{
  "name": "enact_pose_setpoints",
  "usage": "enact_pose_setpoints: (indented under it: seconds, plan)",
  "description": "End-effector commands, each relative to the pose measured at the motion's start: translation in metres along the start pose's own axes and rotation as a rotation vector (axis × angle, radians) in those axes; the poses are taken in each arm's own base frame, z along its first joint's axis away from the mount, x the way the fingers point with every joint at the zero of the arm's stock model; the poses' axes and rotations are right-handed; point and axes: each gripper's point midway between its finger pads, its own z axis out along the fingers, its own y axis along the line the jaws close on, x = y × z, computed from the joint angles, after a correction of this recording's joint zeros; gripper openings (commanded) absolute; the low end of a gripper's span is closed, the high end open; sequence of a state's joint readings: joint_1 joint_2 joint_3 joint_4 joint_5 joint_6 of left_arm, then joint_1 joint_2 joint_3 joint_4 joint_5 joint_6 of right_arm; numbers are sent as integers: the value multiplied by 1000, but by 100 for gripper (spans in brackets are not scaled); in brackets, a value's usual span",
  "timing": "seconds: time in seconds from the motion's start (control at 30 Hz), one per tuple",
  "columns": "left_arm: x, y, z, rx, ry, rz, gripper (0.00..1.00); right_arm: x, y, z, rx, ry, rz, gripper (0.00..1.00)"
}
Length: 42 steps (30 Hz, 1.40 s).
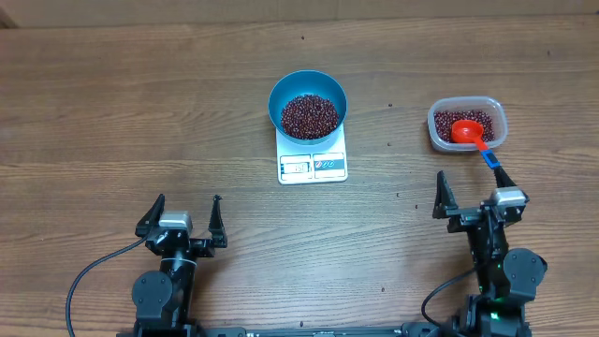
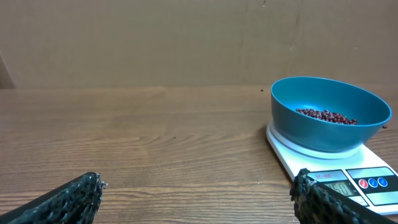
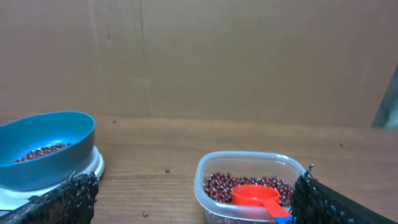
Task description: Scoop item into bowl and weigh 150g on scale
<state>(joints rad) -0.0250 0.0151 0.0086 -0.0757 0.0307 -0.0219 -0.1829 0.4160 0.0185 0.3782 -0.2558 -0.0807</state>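
Both claws stand with their jaws spread wide and nothing between them: the left gripper (image 1: pixel 187 208) hovers at the near left of the table, and the right gripper (image 1: pixel 471 195) sits at the near right. A loose heap of dark red beans (image 1: pixel 310 115) covers the bottom of the blue bowl (image 1: pixel 281 98), which stands upright on the white scale (image 1: pixel 314 166) near the middle of the table, covering the platform and leaving the display and button strip bare on the near edge. To the right of the scale, and apart from it, is a clear plastic tub (image 1: pixel 436 131) holding more of the same beans. A red scoop (image 1: pixel 465 130) lies in the tub, its blue-tipped handle reaching over the near rim toward the right gripper. Everything rests on a brown wood-grain table (image 1: pixel 140 112).
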Motion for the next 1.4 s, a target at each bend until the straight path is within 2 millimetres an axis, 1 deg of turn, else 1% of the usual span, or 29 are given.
enact_pose_setpoints:
  seconds: [0.0, 0.13, 0.43, 0.53, 0.6, 0.83, 1.03, 1.13, 1.23, 1.37]
  plan:
    - [0, -1, 0, 8, -5, 19, 100, -3, 6, -3, -20, -21, -1, 100]
    - [0, -1, 0, 8, -5, 19, 100, 5, 13, -9, -36, 14, 10, 100]
    - [0, -1, 0, 8, -5, 19, 100, 21, 17, -19, -27, 76, 25, 100]
    - [0, -1, 0, 8, -5, 19, 100, 25, 10, -20, 17, 90, 89, 100]
    - [0, -1, 0, 8, -5, 19, 99, 32, 3, -23, 66, 113, 164, 100]
    - [0, -1, 0, 8, -5, 19, 100, 17, 8, -25, 47, 49, 156, 100]
    - [0, -1, 0, 8, -5, 19, 100, 18, 16, -24, 19, 53, 144, 100]
    - [0, -1, 0, 8, -5, 19, 100, 17, 16, -24, 16, 54, 137, 100]
    - [0, -1, 0, 8, -5, 19, 99, 17, 21, -24, -15, 52, 68, 100]
    - [0, -1, 0, 8, -5, 19, 100, 17, 23, -24, -24, 51, 35, 100]
